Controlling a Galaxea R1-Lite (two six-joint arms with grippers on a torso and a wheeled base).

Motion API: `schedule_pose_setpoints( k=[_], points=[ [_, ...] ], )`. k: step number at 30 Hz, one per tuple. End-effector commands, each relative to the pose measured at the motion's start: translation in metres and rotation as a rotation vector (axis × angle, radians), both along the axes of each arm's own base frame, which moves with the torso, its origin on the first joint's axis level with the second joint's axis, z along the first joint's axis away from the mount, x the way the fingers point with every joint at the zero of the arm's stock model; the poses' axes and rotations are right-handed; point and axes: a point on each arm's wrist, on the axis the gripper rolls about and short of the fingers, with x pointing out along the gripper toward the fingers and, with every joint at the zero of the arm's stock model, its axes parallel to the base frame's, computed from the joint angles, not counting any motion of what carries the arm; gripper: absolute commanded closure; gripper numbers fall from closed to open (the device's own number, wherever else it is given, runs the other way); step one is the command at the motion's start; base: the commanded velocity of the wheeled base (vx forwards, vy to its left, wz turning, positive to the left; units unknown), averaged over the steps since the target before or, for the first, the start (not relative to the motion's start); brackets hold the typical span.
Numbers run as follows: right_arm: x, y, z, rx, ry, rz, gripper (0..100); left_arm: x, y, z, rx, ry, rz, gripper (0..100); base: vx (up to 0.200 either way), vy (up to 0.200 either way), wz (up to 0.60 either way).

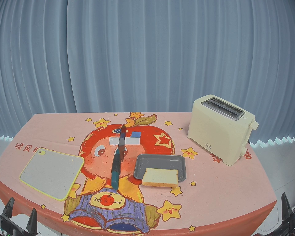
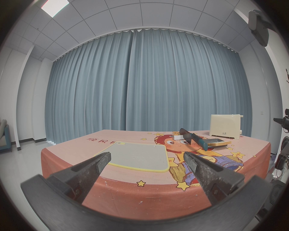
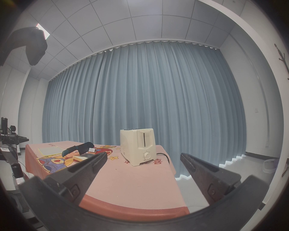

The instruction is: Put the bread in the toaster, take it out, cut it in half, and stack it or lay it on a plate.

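Hovering off the near edge of the bench, my left pincer and right pincer gape apart; bread lies on the tray.

Blue-grey curtain, tiled ceiling, lit panel; possibly sofa by wall.

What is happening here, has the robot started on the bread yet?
Nothing is being handled yet. The left gripper and right gripper sit open and empty by the table. The bread lies on the grey plate, overhanging its near rim. The toaster stands to the right, and the knife and cutting board lie untouched.
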Motion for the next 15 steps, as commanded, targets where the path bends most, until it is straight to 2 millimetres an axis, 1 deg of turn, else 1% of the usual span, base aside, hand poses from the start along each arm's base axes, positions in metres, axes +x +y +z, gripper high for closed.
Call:
schedule_pose_setpoints(
  k=[1,6,7,15],
  points=[
    [-0.002,0.0,0.002,0.0,-0.021,0.004,0,0.001,0.0,-0.005,0.0,0.019,0.0,0,0.0,0.0,0.0],
    [-0.001,0.0,0.003,0.0,-0.01,0.004,0,0.001,0.0,-0.005,0.0,0.019,0.0,0,0.0,0.0,0.0],
    [0.0,0.0,0.009,0.0,0.002,0.004,0,0.001,0.0,-0.005,0.0,0.019,0.0,0,0.0,0.0,0.0],
    [0.01,0.0,0.023,0.001,0.072,0.011,0,0.001,0.0,-0.005,0.003,0.021,0.002,0,0.0,0.0,0.0]
  ],
)
